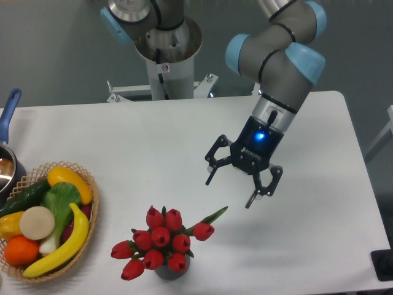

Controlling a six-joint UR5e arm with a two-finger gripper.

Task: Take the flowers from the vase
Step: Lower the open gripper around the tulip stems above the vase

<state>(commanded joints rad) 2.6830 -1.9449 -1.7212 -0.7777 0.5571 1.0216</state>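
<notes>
1. Near the front edge of the white table [153,141] stands the vase [171,271], a small dark grey ribbed cylinder, mostly hidden under its contents; only its lower wall shows.
2. Filling the vase's mouth are the flowers [161,241], a bunch of glossy red closed tulip buds. Most sit packed together above the rim, while a few lean outward to the left and right.
3. One pointed green leaf [214,215] of the bunch sticks out to the upper right, angled away from the buds.
4. Above and to the right of the bunch hangs the gripper [239,180], tilted, with a blue light glowing on its body. Its two fingers are spread wide apart and hold nothing. It is clear of the tulips; the nearer fingertip is just to the right of the tip of the leaf but apart from it.
5. At the left edge of the table sits a woven wicker basket [92,184]. It holds a yellow banana [66,244], a yellow rounded fruit [69,182], a dark green cucumber [24,196], a leafy green vegetable [61,200], a pale round disc-shaped item [37,222] and an orange [20,250].
6. Beyond the basket, at the far left edge, part of a pot [7,169] with a blue handle [8,107] shows; brownish contents are visible inside, too cropped to identify.
7. Behind the table, a grey robot base column [164,55] rises.
</notes>
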